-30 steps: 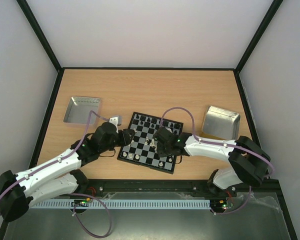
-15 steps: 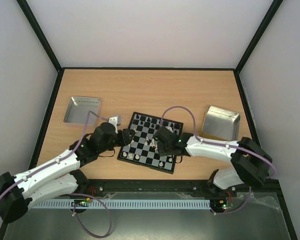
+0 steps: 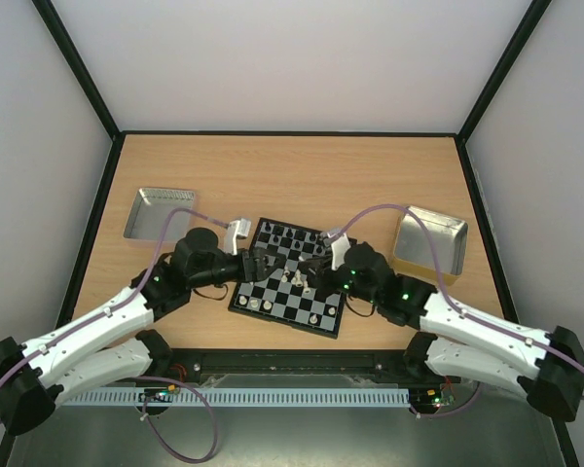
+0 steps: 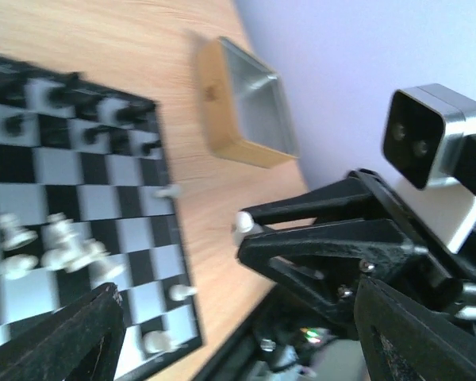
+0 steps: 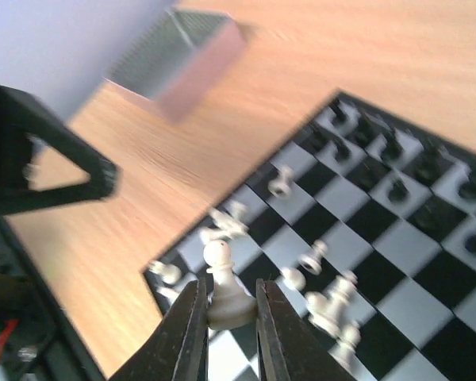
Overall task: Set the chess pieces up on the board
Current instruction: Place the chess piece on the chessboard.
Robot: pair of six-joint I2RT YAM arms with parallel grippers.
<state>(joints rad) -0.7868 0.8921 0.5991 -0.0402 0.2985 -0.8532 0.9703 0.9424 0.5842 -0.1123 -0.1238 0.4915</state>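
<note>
A white pawn (image 5: 224,287) pinched above the board (image 5: 428,238)
The right tool (image 5: 228,292) grips the white pawn by its base, upright, cream in colour; the left tool (image 3: 257,263) is spread wide.

Small black-and-grey checked board (image 3: 273,288), lying skewed; black chessmen (image 3: 294,233) ranked along far edge; cream chessmen (image 3: 294,277) clustered mid-board; one cream pawn (image 5: 224,295) upright, pinched in right gripper (image 5: 228,287).

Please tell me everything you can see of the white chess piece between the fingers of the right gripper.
The white piece is a small cream chessman, pawn-like: round head, thin neck, wide base, smooth like plastic. It stands upright, held above the board, its base clamped between the two dark fingers of the right gripper. Nothing else touches it.
</note>
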